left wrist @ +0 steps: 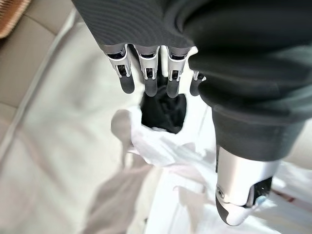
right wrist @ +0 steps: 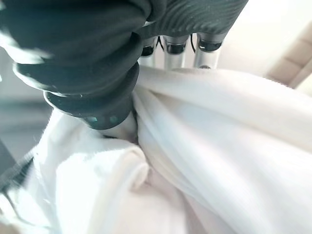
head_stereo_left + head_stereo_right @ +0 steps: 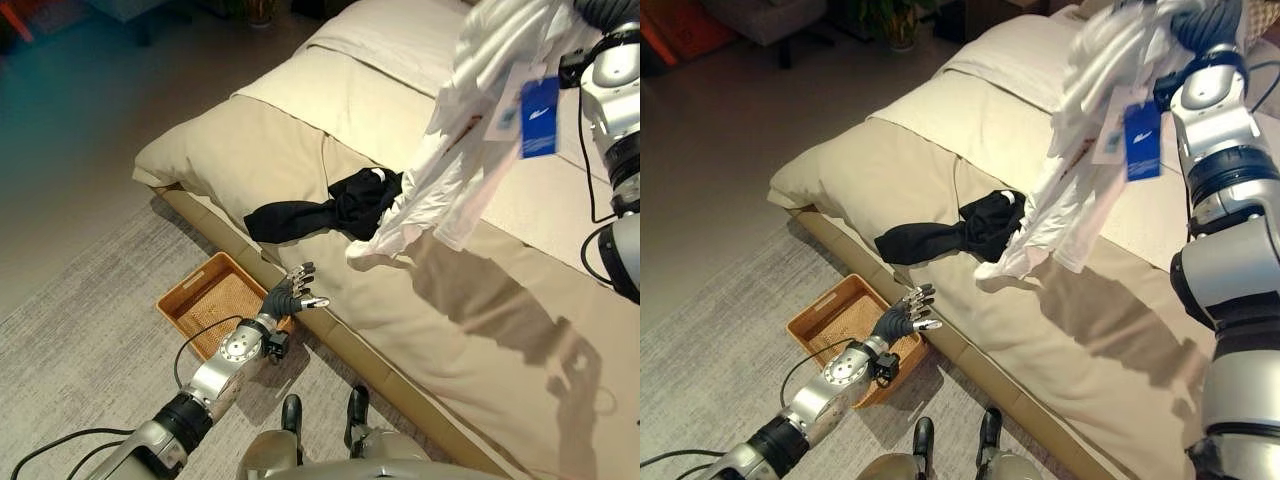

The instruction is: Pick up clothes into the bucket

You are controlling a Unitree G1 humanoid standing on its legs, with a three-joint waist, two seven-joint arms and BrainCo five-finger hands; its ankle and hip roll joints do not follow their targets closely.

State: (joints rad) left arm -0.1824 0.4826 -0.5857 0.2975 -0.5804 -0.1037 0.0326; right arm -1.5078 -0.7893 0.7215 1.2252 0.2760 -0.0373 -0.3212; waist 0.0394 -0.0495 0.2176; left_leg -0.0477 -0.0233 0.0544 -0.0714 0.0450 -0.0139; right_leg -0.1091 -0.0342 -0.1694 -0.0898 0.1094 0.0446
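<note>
My right hand is raised high over the bed, its fingers curled on a white garment. The garment hangs down in folds with a blue tag on it, and its lower end dangles just above the bed. In the right wrist view the white cloth is bunched between my fingers and thumb. A black garment lies crumpled on the bed beside that lower end. A shallow woven basket sits on the rug against the bed's side. My left hand hovers open over the basket's edge by the bed, with its fingers straight.
The bed has a beige cover and runs diagonally from lower right to upper middle, with its low frame edge next to the basket. A grey rug covers the floor on the left. Furniture stands far back at the top left.
</note>
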